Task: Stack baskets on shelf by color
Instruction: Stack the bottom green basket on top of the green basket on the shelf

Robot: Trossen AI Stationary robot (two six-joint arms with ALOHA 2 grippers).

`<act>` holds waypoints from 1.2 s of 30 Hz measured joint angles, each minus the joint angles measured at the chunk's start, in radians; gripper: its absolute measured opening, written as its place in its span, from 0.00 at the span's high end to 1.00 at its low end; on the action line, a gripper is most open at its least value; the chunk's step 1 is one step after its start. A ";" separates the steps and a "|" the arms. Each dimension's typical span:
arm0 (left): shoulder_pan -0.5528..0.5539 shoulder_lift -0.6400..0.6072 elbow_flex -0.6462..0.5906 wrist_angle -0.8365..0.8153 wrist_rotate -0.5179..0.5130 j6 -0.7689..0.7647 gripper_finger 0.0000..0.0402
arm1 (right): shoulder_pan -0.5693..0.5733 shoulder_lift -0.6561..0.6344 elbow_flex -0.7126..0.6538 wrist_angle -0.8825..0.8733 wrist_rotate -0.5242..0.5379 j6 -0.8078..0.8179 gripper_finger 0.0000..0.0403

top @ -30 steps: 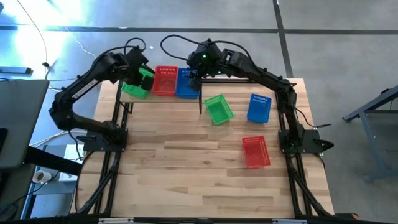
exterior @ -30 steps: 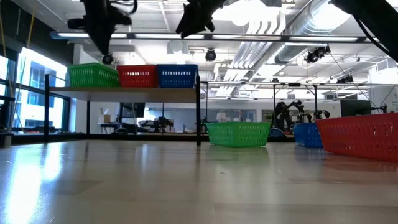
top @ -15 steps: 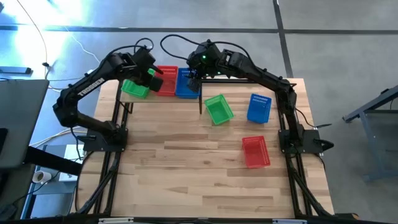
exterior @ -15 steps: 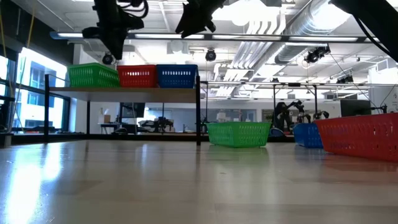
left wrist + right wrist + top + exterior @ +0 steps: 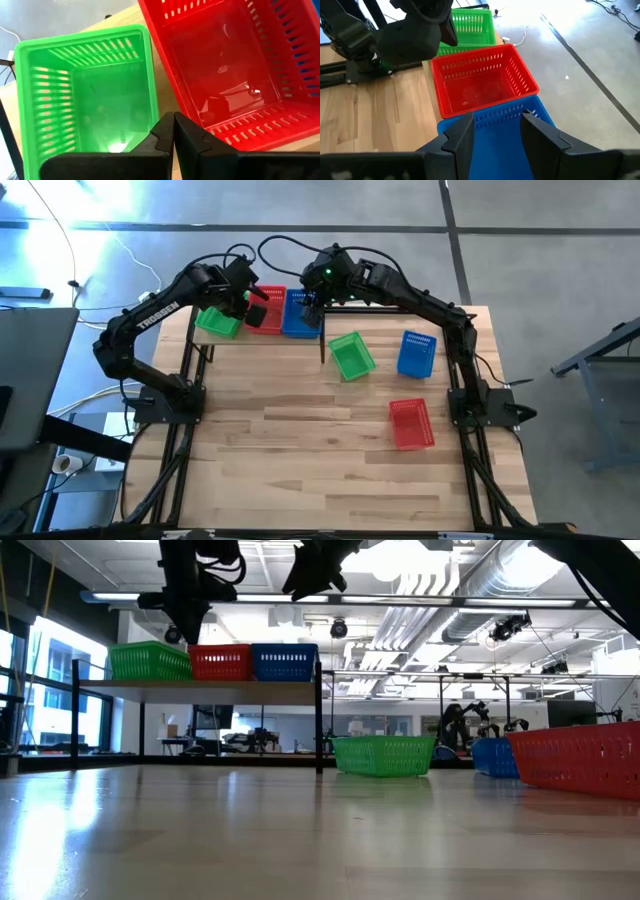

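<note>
On the shelf (image 5: 200,691) at the table's far left stand a green basket (image 5: 216,321), a red basket (image 5: 266,313) and a blue basket (image 5: 299,317), side by side on their bottoms. My left gripper (image 5: 173,131) hangs shut just above the gap between the green basket (image 5: 85,95) and the red basket (image 5: 225,75). It points steeply down and nothing is between its fingers. My right gripper (image 5: 496,127) hovers open over the blue basket (image 5: 495,135), well above it in the low view.
Three more baskets rest on the tabletop to the right of the shelf: a green basket (image 5: 351,355), a blue basket (image 5: 417,353) and a red basket (image 5: 411,423). The near half of the wooden tabletop (image 5: 300,470) is bare. Black shelf posts (image 5: 320,720) stand at the board's corners.
My left gripper has gone toward the table's right edge along the shelf, from over the green basket to the gap between the green and red baskets, sinking a little. The baskets and my right gripper have kept still.
</note>
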 joint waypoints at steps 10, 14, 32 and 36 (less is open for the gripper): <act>0.029 0.043 0.000 0.006 -0.019 0.000 1.00 | 0.000 0.000 0.000 0.000 0.000 -0.006 0.64; 0.028 0.058 0.000 0.006 -0.021 0.002 1.00 | 0.000 0.000 0.000 0.000 0.000 -0.022 0.64; 0.063 0.067 0.000 0.033 -0.069 -0.017 1.00 | 0.000 0.000 0.000 0.000 0.000 -0.047 0.64; 0.075 0.066 0.000 0.032 -0.066 -0.017 1.00 | 0.000 0.000 0.000 0.000 0.000 -0.048 0.64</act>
